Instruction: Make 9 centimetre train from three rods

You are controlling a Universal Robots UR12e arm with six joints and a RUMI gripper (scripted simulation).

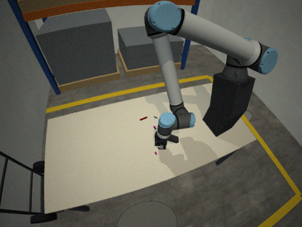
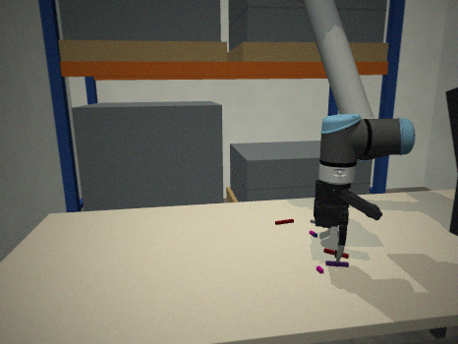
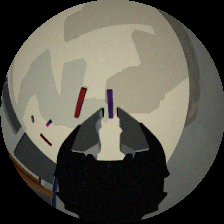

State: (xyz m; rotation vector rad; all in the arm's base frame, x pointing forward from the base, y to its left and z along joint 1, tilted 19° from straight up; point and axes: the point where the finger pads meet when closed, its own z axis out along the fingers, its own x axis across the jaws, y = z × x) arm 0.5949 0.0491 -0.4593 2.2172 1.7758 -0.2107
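My gripper (image 2: pixel 339 254) hangs low over the table, fingers pointing down and only narrowly apart, with nothing between them. A purple rod (image 2: pixel 337 263) lies flat just below and in front of the fingertips; in the wrist view the purple rod (image 3: pixel 109 104) sits just beyond the gripper (image 3: pixel 108 119), in line with the gap. A red rod (image 3: pixel 80 102) lies beside it to the left, roughly parallel and apart; it also shows in the exterior view (image 2: pixel 336 253). A magenta rod (image 2: pixel 319 269) lies left of the purple rod. In the top view the gripper (image 1: pixel 161 146) hides the purple rod.
Another red rod (image 2: pixel 284 221) lies farther back on the table, and a second magenta rod (image 2: pixel 313 233) lies left of the gripper. A small grey rod (image 1: pixel 155 117) lies near the far red rod (image 1: pixel 143 119). The robot base (image 1: pixel 228 104) stands at the table's right.
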